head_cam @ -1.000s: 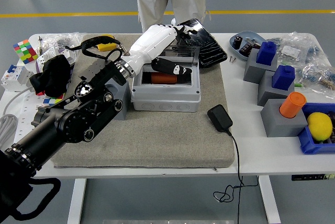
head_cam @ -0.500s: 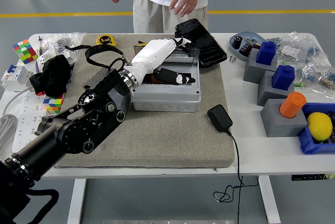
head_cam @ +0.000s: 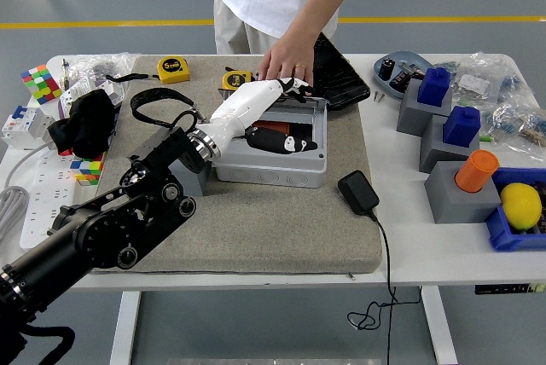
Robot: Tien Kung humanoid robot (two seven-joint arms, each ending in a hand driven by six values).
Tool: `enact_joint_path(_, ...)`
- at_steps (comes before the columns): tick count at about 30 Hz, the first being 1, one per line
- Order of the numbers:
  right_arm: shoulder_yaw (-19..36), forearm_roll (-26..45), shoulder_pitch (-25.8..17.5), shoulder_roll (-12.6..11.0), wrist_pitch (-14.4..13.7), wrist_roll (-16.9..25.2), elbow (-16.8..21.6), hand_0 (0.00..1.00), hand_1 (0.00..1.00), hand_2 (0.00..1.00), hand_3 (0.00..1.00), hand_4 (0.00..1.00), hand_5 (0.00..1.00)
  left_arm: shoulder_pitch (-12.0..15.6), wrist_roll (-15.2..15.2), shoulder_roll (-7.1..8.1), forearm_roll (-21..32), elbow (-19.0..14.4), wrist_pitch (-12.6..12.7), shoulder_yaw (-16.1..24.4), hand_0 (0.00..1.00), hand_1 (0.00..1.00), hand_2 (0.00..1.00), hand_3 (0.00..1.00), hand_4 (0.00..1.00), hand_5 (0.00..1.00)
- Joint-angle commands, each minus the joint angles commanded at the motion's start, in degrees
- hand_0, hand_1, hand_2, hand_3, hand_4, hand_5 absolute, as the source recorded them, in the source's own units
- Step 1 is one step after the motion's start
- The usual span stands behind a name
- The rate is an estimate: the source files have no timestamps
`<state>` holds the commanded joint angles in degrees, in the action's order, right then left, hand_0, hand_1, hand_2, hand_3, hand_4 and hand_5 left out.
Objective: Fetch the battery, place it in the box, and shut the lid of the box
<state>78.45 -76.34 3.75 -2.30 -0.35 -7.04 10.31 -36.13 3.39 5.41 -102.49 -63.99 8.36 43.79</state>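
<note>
The battery can be seen only in part now, because the robot's left hand [head_cam: 277, 130] is in the way. The grey box [head_cam: 271, 157] sits on a grey mat [head_cam: 256, 220] in the middle of the white table [head_cam: 401, 237]. The left hand has a white shell and black fingers [head_cam: 281, 141], and it is held level above the open top of the box. The fingers are above the box (I cannot tell if they are holding anything). A black thing lies behind the box.

A person stands at the far side of the table. The person's hand [head_cam: 286, 62] is down at the back edge of the box, next to the black thing and just above the robot's hand.

Two yellow tape measures [head_cam: 173, 67] lie on the mat behind the box. A black power plug [head_cam: 359, 192] lies on the mat to the right of the box, and its cord hangs over the near edge of the table.

Farther right are grey blocks with blue tops [head_cam: 435, 88], an orange cup [head_cam: 476, 170] on a grey block, and a yellow lemon [head_cam: 521, 205] in a blue tray. At the far left is a colourful cube [head_cam: 37, 82].
</note>
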Motion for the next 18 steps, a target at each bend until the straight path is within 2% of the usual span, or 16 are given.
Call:
enact_joint_path(6,0.6,-0.3,-0.3,0.0,-0.1,0.0,0.0,0.65,0.644,0.676,0.595,0.998,0.581,1.4,-2.1,1.8,3.3,-4.2,-0.8,-1.5,0.46,0.64,0.647,0.766,0.998,0.431)
enact_joint_path(7,0.6,-0.2,-0.3,0.0,-0.1,0.0,0.0,0.651,0.644,0.676,0.595,0.998,0.581,1.5,-2.3,1.98,3.7,-4.5,-0.8,-1.7,0.434,0.626,0.622,0.761,0.998,0.434)
enact_joint_path(15,0.4,0.2,-0.3,0.1,-0.1,0.3,0.0,0.651,0.642,0.674,0.595,0.998,0.581,2.9,-3.6,3.06,9.0,-5.4,-1.7,-3.5,0.432,0.618,0.622,0.761,0.998,0.434)
enact_joint_path(18,0.3,0.3,-0.2,0.1,-0.2,0.4,0.0,0.651,0.642,0.674,0.595,0.998,0.581,3.7,-3.1,3.36,9.4,-6.6,-1.5,-3.0,0.432,0.618,0.622,0.761,0.998,0.434)
